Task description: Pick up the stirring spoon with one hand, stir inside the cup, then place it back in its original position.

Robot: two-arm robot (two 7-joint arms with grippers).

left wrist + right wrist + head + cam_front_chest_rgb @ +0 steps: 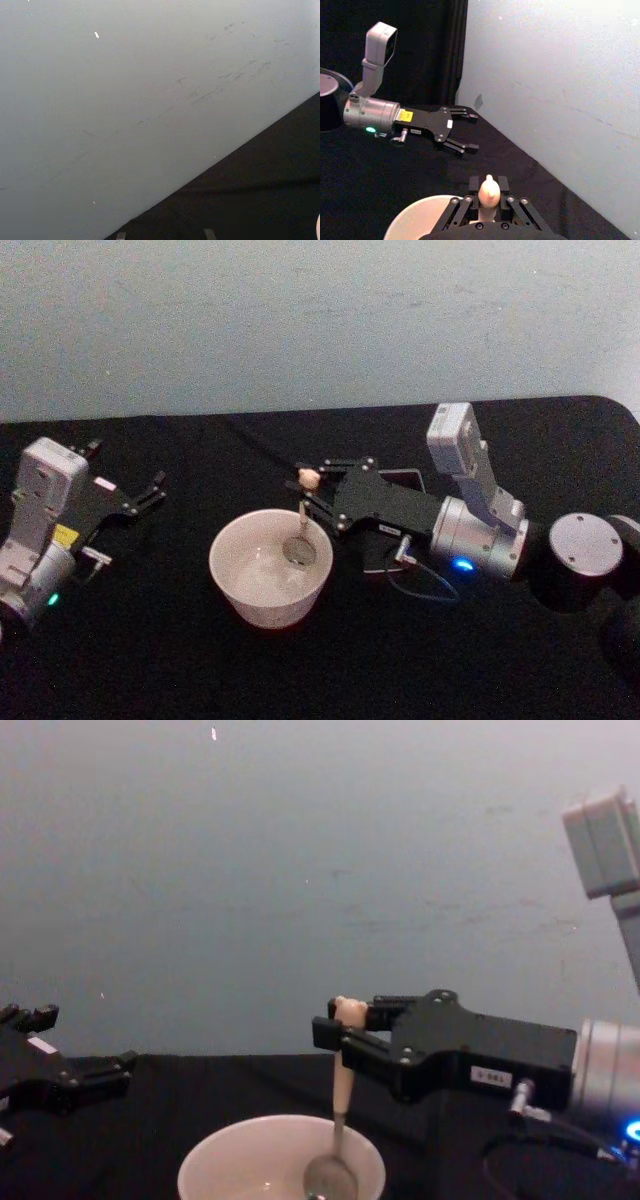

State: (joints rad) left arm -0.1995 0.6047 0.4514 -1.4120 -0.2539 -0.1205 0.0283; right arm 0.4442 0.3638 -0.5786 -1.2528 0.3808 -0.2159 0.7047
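Cup [228,1150] lower centre; stirring spoon [341,1092], likely light and slippery, clamped under bear head [348,1011] in right gripper [345,1026] jaws; left gripper [470,131] jaws spread, empty.

You're working in what looks like a robotics test lab: a flat counter draped in black cloth [150,665] set against a plain, scuffed pale grey wall [300,320].

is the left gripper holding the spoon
No, the black left gripper sits open and empty; the right gripper holds the peach-handled metal spoon.
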